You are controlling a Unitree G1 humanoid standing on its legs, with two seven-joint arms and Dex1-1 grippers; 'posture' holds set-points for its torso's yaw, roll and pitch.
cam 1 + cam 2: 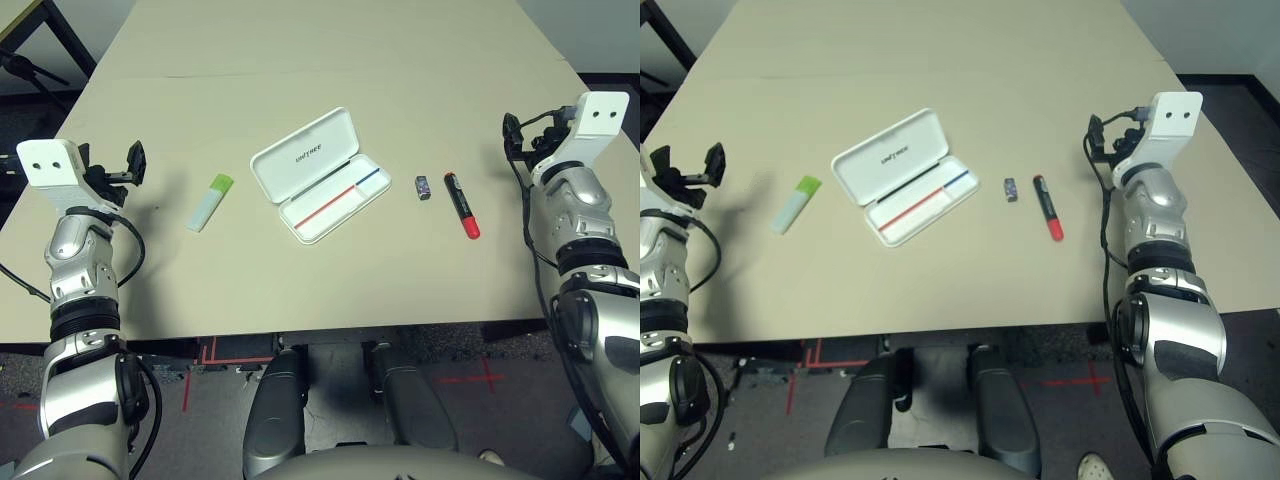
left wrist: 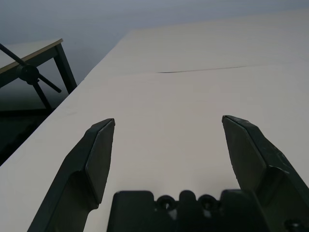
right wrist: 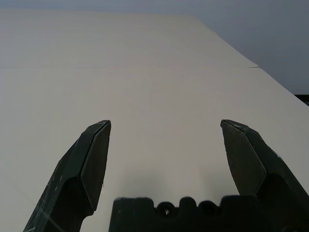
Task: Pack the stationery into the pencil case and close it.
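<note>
The case [image 1: 320, 175] lies open mid-table, highlighter [image 1: 210, 202] at its 9 o'clock, block [image 1: 423, 187] and marker [image 1: 461, 205] at 3. Wrist views add spread, empty fingers: left gripper [image 2: 169, 140], right gripper [image 3: 166, 142].

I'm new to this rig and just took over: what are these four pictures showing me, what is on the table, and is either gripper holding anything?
The two wide pictures come from the humanoid robot's head, looking down over its silver forearms. The other two look along each wrist's own two black fingers. On the table lies the open pencil case, with a thin red-and-blue pencil inside. To its left is the highlighter; to its right are the tiny dark block and the red marker. The left gripper and the right gripper are both open, hold nothing, and hover at the table's sides, away from the things.
</note>
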